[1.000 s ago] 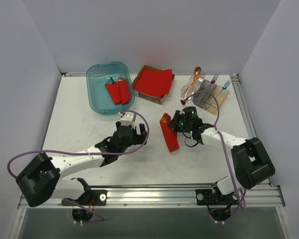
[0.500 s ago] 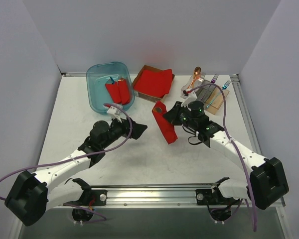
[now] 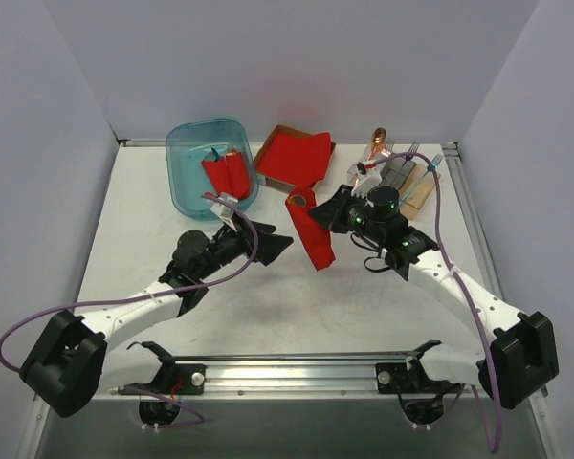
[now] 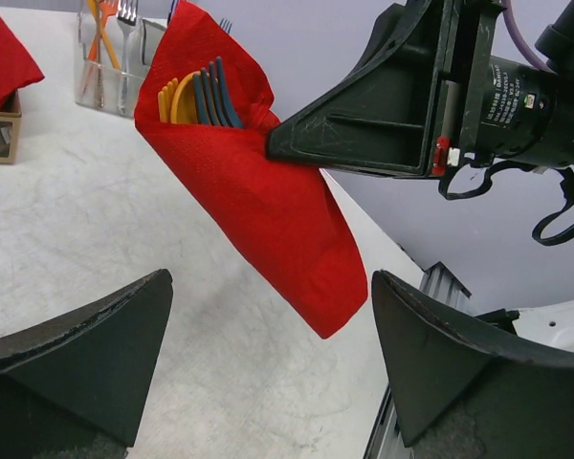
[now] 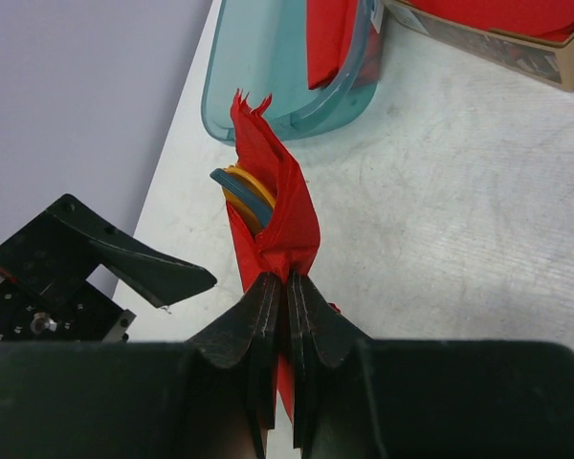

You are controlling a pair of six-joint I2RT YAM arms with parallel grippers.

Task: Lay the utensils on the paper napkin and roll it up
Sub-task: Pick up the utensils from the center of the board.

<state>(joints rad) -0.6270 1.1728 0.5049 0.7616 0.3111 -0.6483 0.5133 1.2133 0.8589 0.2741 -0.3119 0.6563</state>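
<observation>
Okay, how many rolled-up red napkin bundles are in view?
3. Two bundles lie side by side in the blue bin; the third bundle, cutlery showing, hangs pinched in the right gripper. Others could hide underneath.

No text can be read with certainty. Only some small white print stands on the black cylinder (image 4: 517, 91) of the right arm, and it is too small to read.

My left arm (image 3: 124, 308) and right arm (image 3: 464, 287) are white tubes joined by bulky black joints, and a lilac cable (image 4: 518, 36) trails along each. My left fingers (image 4: 86, 354) are broad matte-black wedges with scuffed grey edges. My right fingers (image 5: 258, 330) are black too. Behind them sit green lights (image 3: 385, 203), a white printed label (image 4: 510, 96) and a red tab (image 4: 445, 153).
</observation>
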